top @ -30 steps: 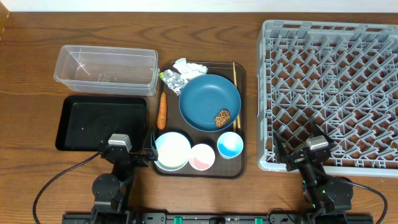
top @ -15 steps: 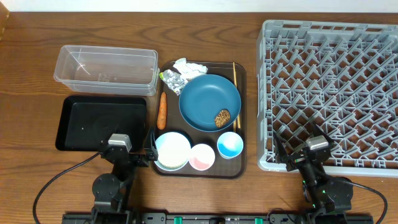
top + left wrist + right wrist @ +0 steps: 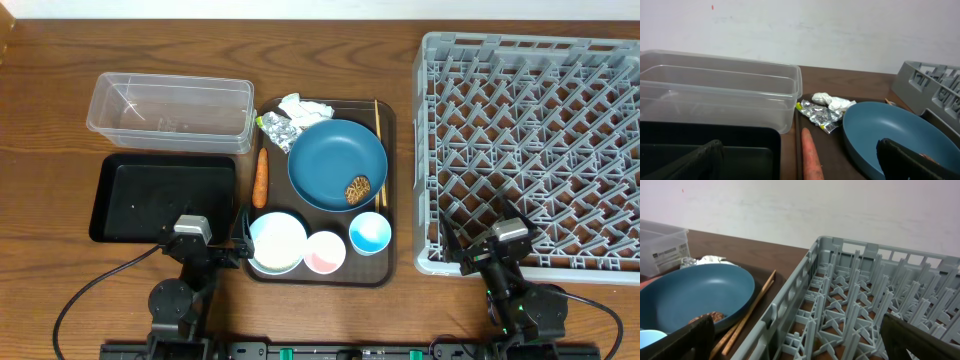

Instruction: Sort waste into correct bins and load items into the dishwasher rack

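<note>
The brown serving tray [image 3: 391, 190] is taken as the landmark on the wooden table [image 3: 50, 130]. On it, toward its far right, a blue plate [image 3: 335, 160] is laid, and a brown food lump [image 3: 358, 189] is seen on the plate's near edge. A crumpled white napkin [image 3: 303, 107] and a silvery wrapper [image 3: 280, 130] are found at the tray's far left corner, touching each other. A pair of chopsticks [image 3: 377, 122] is laid along the tray's right edge at the far end. A carrot [image 3: 261, 177] is laid along the tray's left edge. Along the tray's near edge a white bowl [image 3: 278, 241], a pink cup [image 3: 325, 251] and a light-blue cup [image 3: 369, 233] are lined up from left to right. A clear tub [image 3: 170, 110] is set to the far left of the tray, and a black bin [image 3: 165, 198] to its near left. The grey rack [image 3: 530, 150] is placed just to the tray's right. The left gripper [image 3: 799, 150] is held at the tray's near left corner, its jaws spread wide with nothing between them. The right gripper [image 3: 797, 322] is held off the tray's near right, by the rack's near edge, its jaws likewise spread and nothing held.
</note>
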You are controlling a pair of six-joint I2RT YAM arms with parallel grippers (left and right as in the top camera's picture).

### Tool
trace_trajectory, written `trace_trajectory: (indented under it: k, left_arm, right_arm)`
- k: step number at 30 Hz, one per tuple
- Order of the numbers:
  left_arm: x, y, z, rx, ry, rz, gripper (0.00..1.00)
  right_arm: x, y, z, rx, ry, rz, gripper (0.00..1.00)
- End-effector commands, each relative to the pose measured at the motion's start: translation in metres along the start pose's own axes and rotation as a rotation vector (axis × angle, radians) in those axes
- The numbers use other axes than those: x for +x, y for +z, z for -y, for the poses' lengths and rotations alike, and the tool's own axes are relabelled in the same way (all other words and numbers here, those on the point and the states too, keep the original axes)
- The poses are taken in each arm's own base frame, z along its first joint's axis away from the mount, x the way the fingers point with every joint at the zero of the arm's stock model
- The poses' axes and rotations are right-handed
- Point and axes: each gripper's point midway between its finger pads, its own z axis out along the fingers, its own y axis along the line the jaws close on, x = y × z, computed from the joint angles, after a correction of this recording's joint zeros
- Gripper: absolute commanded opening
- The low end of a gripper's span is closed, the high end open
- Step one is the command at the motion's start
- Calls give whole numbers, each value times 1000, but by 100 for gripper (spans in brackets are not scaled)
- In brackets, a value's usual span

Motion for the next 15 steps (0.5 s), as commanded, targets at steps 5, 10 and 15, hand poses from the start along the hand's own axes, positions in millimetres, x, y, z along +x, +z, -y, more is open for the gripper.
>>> trace_trajectory:
  k: [5,10,15]
  left_arm:
    - [14,0,2,14,10,-46,98]
    - [14,0,2,14,10,-46,98]
    - [14,0,2,14,10,-46,98]
  right_arm:
    - [0,0,2,5,-1,1,99]
    - [0,0,2,5,-1,1,99]
    - [0,0,2,5,-1,1,99]
